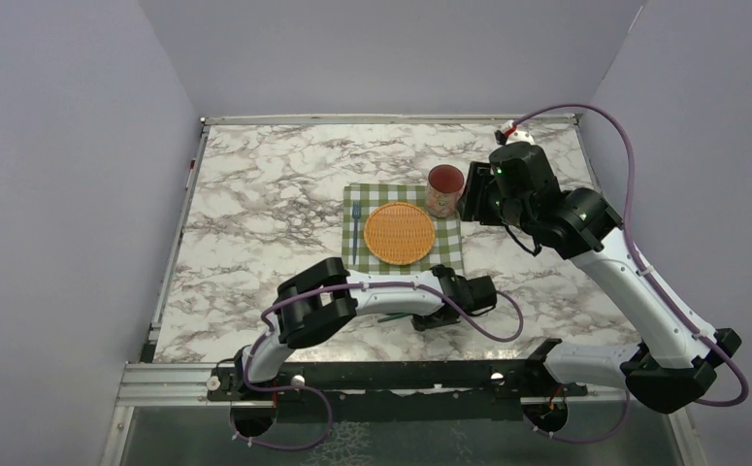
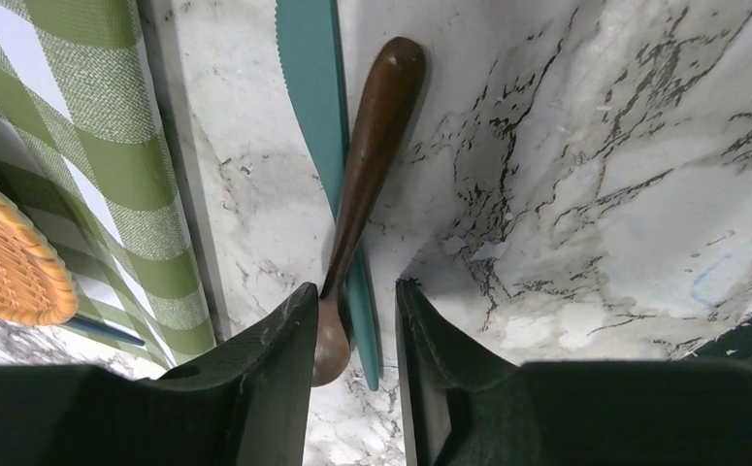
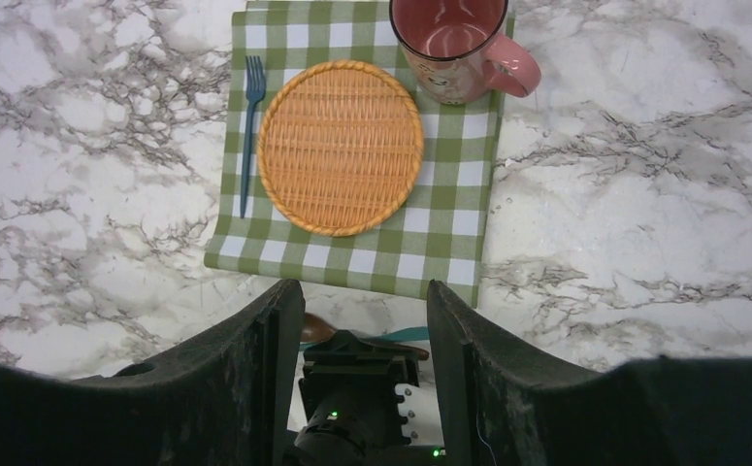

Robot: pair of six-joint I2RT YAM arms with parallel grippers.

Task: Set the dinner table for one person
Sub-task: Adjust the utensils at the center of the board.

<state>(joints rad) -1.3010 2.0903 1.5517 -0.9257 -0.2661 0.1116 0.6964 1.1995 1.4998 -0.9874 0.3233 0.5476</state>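
Note:
On the marble dinner table [image 1: 255,194] a green checked cloth [image 1: 446,254] carries a wicker plate [image 1: 399,233], a blue fork [image 1: 355,233] to its left and a pink mug [image 1: 444,189] at its far right corner. Just below the cloth's near edge, a brown wooden spoon [image 2: 372,146] and a teal knife [image 2: 309,68] lie crossed on the marble. My left gripper [image 2: 357,286] is low over them, open, with the spoon's bowl against its left finger [image 2: 275,340]. Beside the mug hovers my right gripper [image 3: 364,283], open and holding nothing.
A metal frame [image 1: 173,252] edges the table, with grey walls on three sides. Purple cables loop from both arms; one [image 1: 493,325] curves above the marble near the left gripper. The left arm [image 1: 352,291] lies across the near part of the table.

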